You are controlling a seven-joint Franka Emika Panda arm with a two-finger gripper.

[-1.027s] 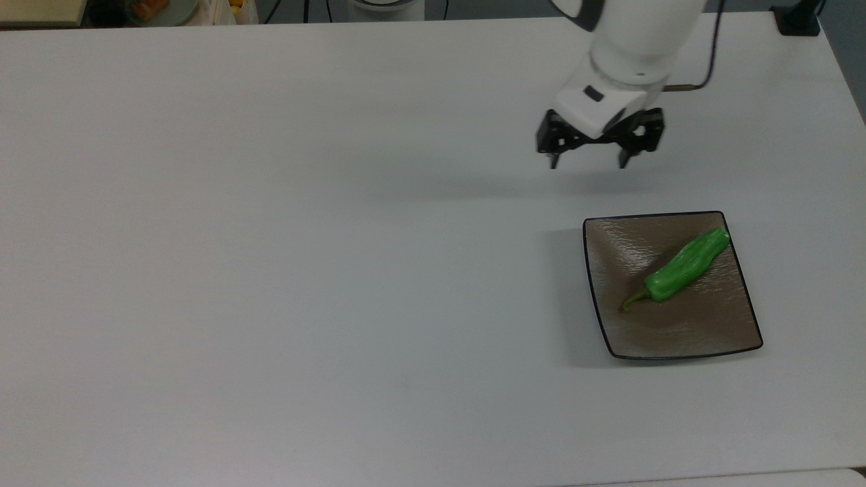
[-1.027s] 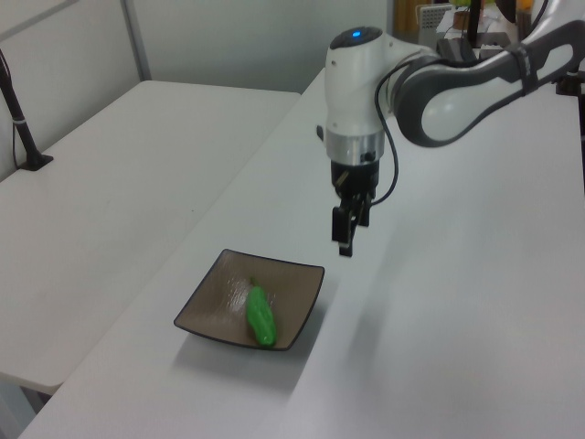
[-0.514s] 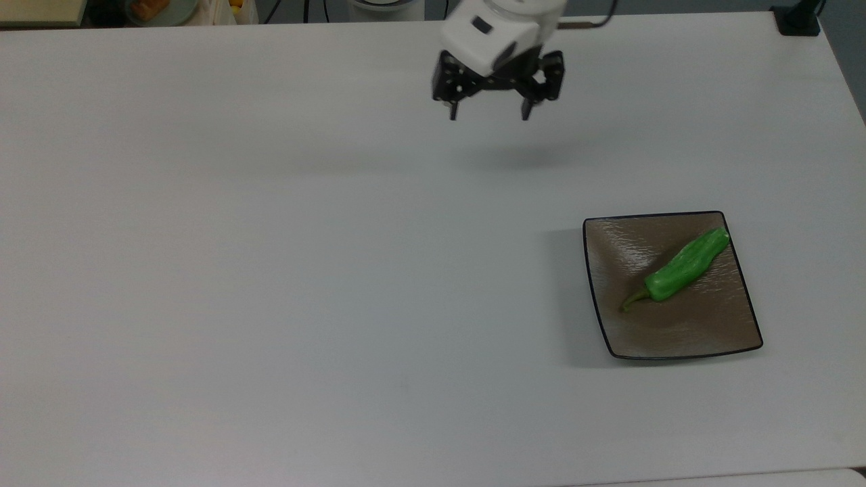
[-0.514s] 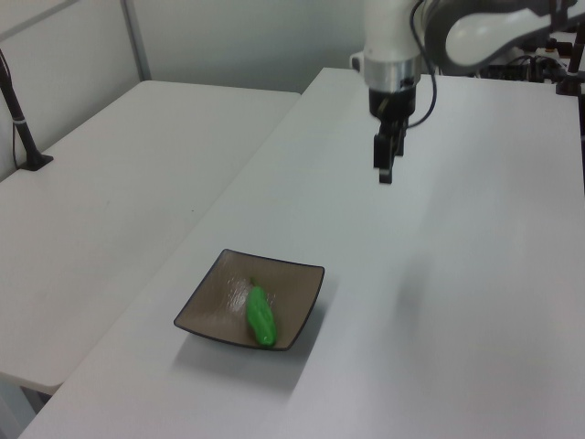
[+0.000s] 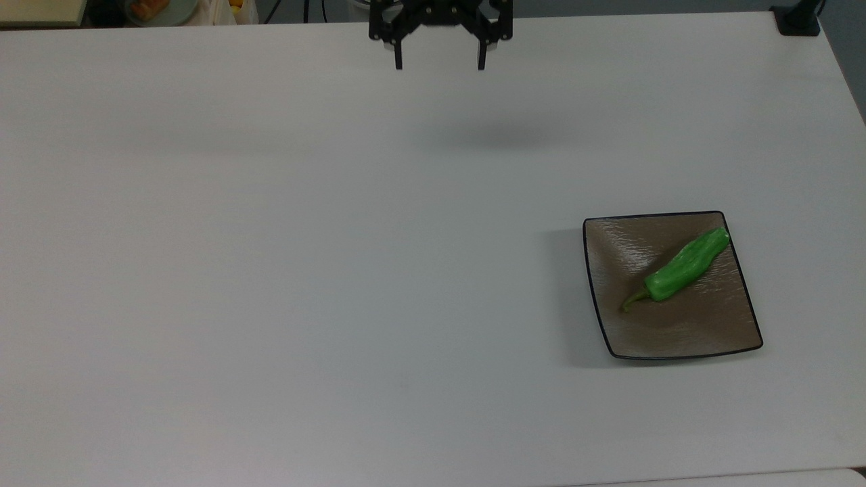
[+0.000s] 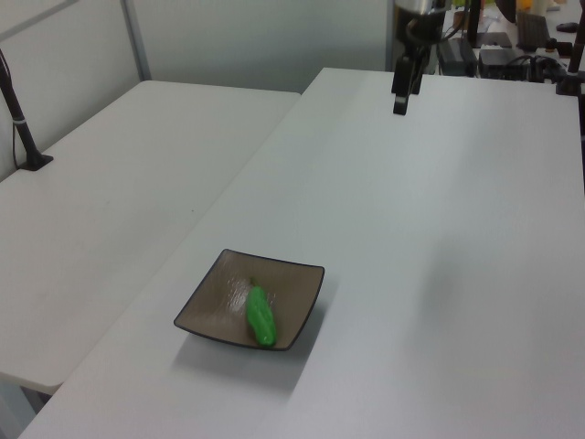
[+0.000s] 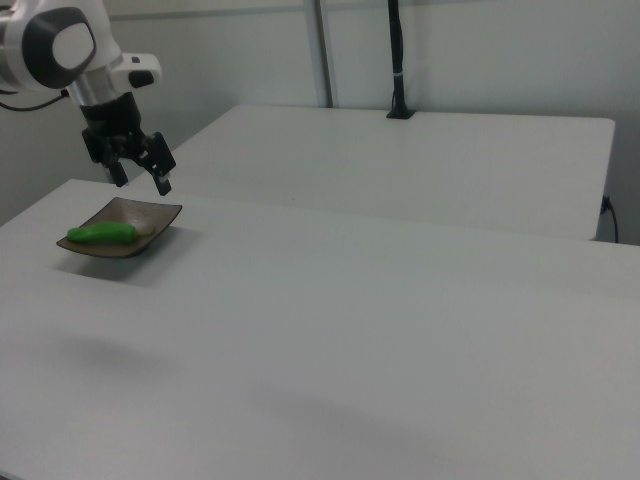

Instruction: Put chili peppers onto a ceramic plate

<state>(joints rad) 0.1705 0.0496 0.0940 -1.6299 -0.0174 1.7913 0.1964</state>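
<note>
A bright green chili pepper (image 5: pixel 683 266) lies diagonally on the square brown ceramic plate (image 5: pixel 703 331), its stem pointing to the lower left in the top view. The same chili pepper (image 6: pixel 260 315) rests on the plate (image 6: pixel 212 302) near the table's front in the left view, and the pepper (image 7: pixel 102 234) on the plate (image 7: pixel 150 217) sits at the right view's left. My gripper (image 5: pixel 438 64) hangs open and empty above the table's far edge, well away from the plate. It also appears as the gripper (image 6: pixel 400 105) and the gripper (image 7: pixel 143 182).
The white table (image 5: pixel 270 270) spreads wide to the top view's left of the plate. A second white table (image 6: pixel 110 192) stands alongside. A black post base (image 5: pixel 798 20) sits at the far right corner, and clutter (image 5: pixel 149 8) lies beyond the far left edge.
The open gripper has pulled back from beside the plate toward the table's far edge, moving up and left in the top view. The pepper and plate have stayed put.
</note>
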